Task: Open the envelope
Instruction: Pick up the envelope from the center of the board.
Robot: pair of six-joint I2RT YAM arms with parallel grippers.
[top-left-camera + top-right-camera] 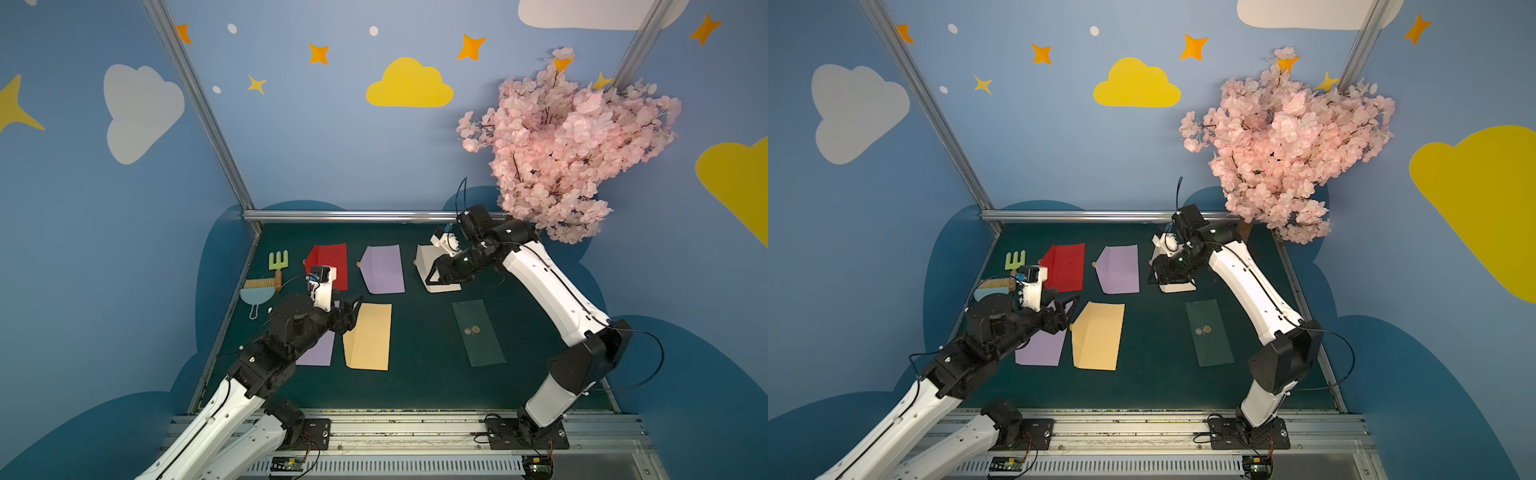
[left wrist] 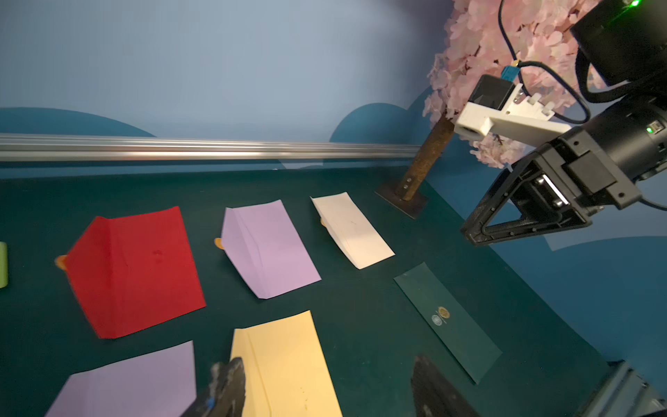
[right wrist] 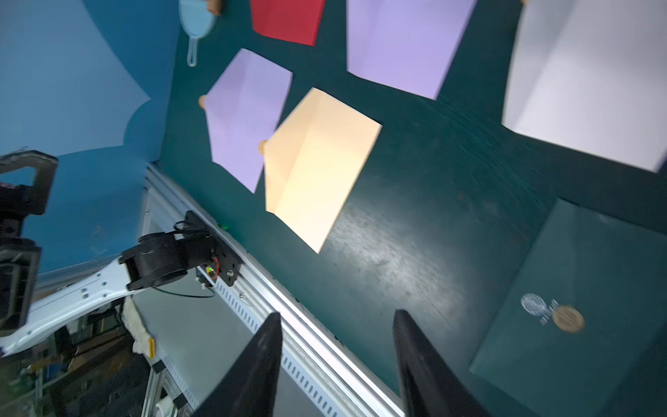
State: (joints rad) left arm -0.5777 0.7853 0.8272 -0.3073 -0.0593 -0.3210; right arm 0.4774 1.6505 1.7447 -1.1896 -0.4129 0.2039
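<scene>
**Operator:** What is the state of the surface and the room?

**Inspector:** Your dark green felt tabletop (image 1: pixel 415 386) stands in a booth of blue painted walls (image 1: pixel 332 145) with cloud and star shapes. A silver aluminium rail (image 1: pixel 353 216) runs along its back edge. A pink artificial blossom tree (image 1: pixel 573 145) fills the far right corner. A green toy rake (image 1: pixel 278 259), a bristle brush (image 1: pixel 259 284) and a pale blue dustpan (image 1: pixel 253 297) lie at the far left.

**Operator:** And the envelopes?

**Inspector:** Six paper envelopes lie on the felt.
- **Far row:** red envelope (image 1: pixel 332 259), lilac envelope (image 1: pixel 384 270), white envelope (image 2: pixel 355 231).
- **Near row:** second lilac envelope (image 1: pixel 318 351), cream-yellow envelope (image 1: pixel 370 336), and well to the right a long dark green envelope (image 1: pixel 482 349) bearing two small round seals.

Five show a pointed flap turned out to the left. The green one's flap I cannot make out.

**Operator:** My grippers?

**Inspector:** Your left gripper (image 1: pixel 352 307) hovers over the left edge of the cream-yellow envelope. Its jaws are wide apart and hold nothing. Your right gripper (image 1: pixel 431 275) hangs above the white envelope, clear of it. Its jaws are parted with nothing between them.
</scene>
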